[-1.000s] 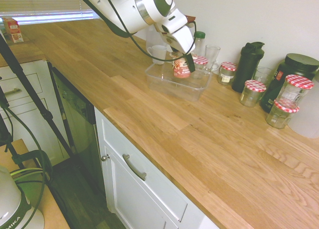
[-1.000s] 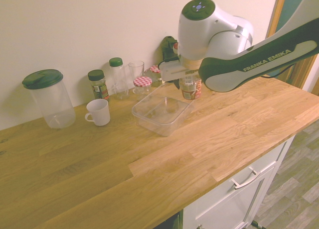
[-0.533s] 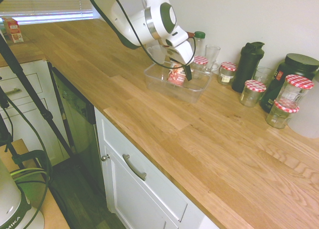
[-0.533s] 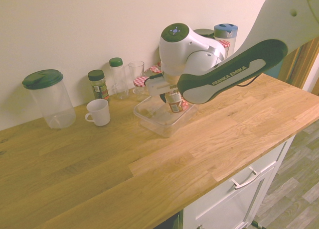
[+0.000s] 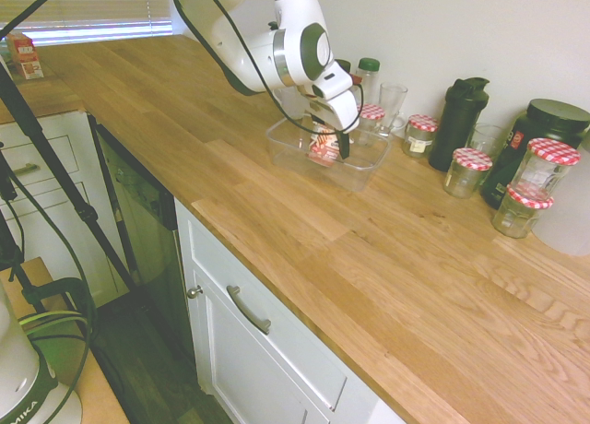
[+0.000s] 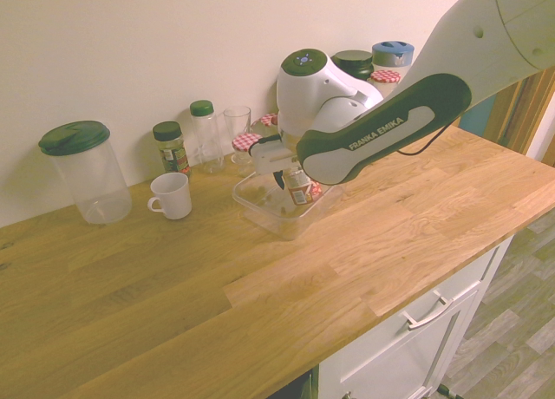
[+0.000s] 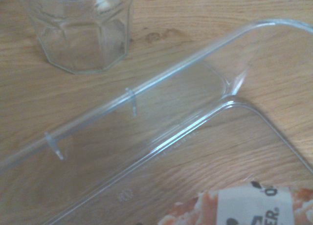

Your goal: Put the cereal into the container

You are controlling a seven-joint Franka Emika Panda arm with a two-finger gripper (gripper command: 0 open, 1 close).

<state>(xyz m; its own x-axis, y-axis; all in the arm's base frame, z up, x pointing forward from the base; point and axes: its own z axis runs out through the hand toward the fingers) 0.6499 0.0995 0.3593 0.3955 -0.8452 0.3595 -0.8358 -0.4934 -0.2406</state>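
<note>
Clearly, the wooden counter is the largest thing, and the white arm reaches over it. Next in size come the big dark tub by the wall and, at the other end of the row, the lidded pitcher. Between them stands the dark shaker bottle.

The container, shallow and transparent, rests on the counter near the wall. The gripper points down into it, with its jaws parted only by the width of the cereal, which they hold. This cup is tilted and sits within the outline of the container; whether it touches the bottom, I cannot tell.

Smaller again is the green-capped bottle, near the drinking glass. The white mug stands apart from the container. Of the jars with red-checked lids, one upper jar is set upon a lower jar.
</note>
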